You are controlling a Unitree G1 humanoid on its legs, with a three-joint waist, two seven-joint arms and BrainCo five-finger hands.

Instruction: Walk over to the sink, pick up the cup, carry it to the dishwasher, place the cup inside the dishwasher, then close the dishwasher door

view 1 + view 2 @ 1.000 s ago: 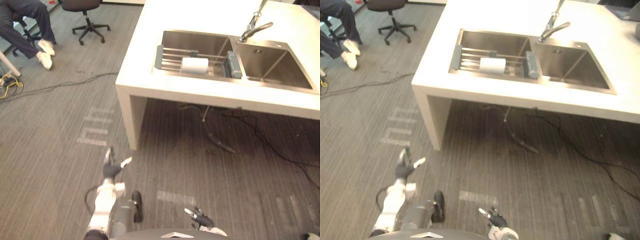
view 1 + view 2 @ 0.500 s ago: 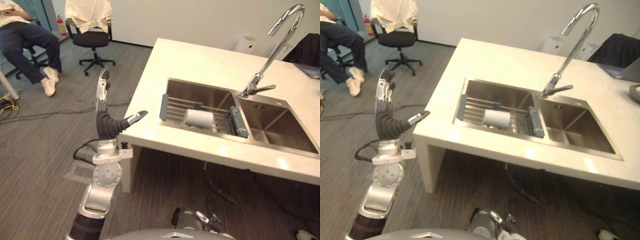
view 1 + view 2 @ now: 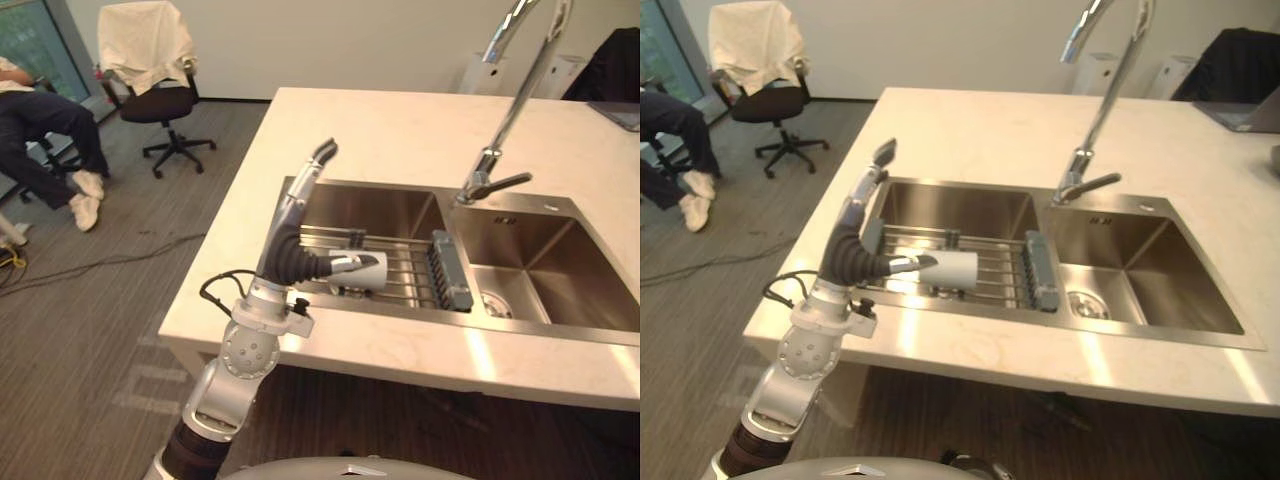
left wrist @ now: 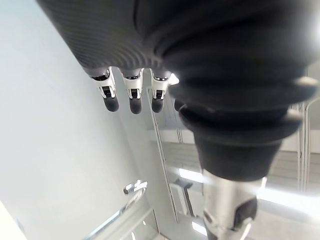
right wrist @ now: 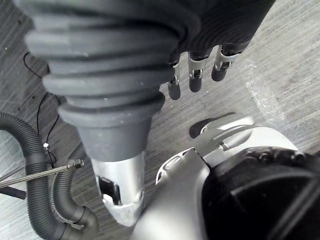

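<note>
The camera is closer to the desk [image 3: 400, 130] than half a second ago. The left hand [image 3: 293, 228] was out past the desk's left edge. Now it is up over the near left side of the sink [image 3: 370, 210], fingers straight and close together, thumb reaching right toward the cup [image 3: 370, 278]. I cannot tell if they touch. The white cup lies on its side on the rack [image 3: 410, 270] in the left basin. The right hand [image 5: 192, 75] hangs over the floor [image 5: 280, 65], fingers loose, holding nothing.

My two head eyes look down from close above at the bench [image 3: 400, 130] and sink [image 3: 520, 240], sharing nearly one scene. Each wrist camera sits tight behind its own fingers: the left robot hand [image 4: 131, 97] view faces upward, the right robot hand [image 5: 195, 77] view faces the floor [image 5: 290, 60].
</note>
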